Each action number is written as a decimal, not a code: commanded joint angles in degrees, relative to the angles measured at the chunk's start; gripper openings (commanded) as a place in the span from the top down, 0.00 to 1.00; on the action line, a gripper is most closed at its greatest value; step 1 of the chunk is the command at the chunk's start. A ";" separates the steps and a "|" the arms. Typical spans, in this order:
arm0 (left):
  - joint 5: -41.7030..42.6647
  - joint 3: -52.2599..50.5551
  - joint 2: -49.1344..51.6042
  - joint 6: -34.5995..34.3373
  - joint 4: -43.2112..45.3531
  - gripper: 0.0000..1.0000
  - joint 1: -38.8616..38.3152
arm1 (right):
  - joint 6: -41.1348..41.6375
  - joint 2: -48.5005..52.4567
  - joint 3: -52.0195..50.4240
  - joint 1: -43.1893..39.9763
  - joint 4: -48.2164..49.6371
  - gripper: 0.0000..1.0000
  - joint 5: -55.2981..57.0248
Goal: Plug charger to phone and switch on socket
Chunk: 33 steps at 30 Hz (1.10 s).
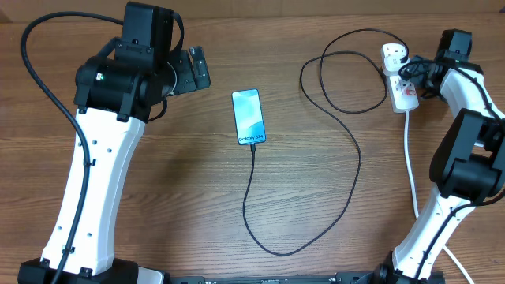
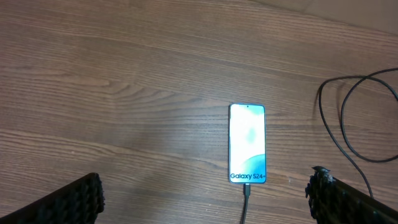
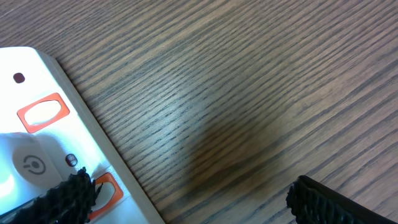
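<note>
Open table (image 1: 181,173) left of phone (image 1: 248,116); charger (image 1: 360,162) loops crowd right.

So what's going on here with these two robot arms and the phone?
Two robot arms are setting a phone to charge. The charger cable is already in the phone's lower end and loops over to the white socket strip. The right gripper, open, hovers over that strip by its red switches, apparently about to switch it on. The left gripper is open, away from the phone, holding nothing.

A robot lab, by the look — two white arms (image 1: 95,181) mounted at a wood-grain table (image 1: 189,189).
</note>
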 commanded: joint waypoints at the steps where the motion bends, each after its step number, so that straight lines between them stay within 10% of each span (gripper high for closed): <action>1: -1.16 -0.15 0.20 0.66 0.00 0.00 0.26 | -0.24 1.97 -0.24 0.96 -0.39 0.00 -4.92; 33: -1.16 -0.15 0.20 0.66 0.00 0.00 0.26 | -2.05 2.16 -0.24 0.96 -1.57 0.00 -8.92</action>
